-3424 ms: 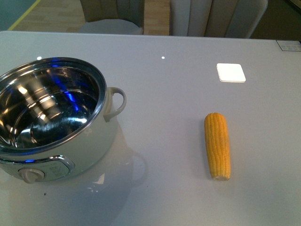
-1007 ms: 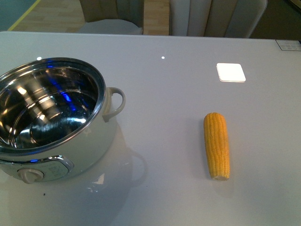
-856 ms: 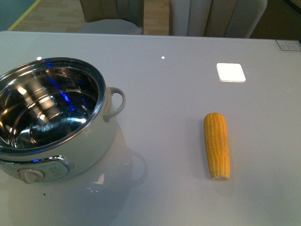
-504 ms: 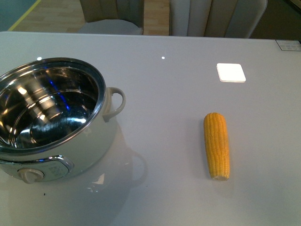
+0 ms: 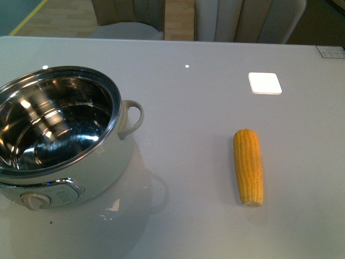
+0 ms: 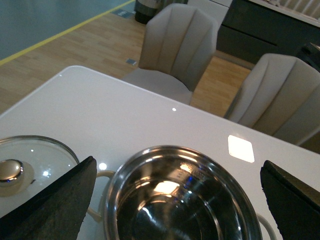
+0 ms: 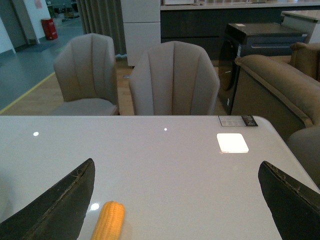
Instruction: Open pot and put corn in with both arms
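Right gripper [image 7: 175, 162], jaws spread wide, is nearer the corn [image 7: 107, 221], which lies on the table [image 7: 210, 190] below and ahead, lengthwise away from the jaws. Left gripper [image 6: 177, 160], also spread, hovers over the open pot [image 6: 186, 148].

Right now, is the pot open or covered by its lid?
Open. The pot shows its bare steel inside, and the left wrist view shows the glass lid lying on the table beside it.

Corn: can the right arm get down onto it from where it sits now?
Probably yes. The corn lies alone on the table, apart from the pot, and the right gripper hangs open nearby.
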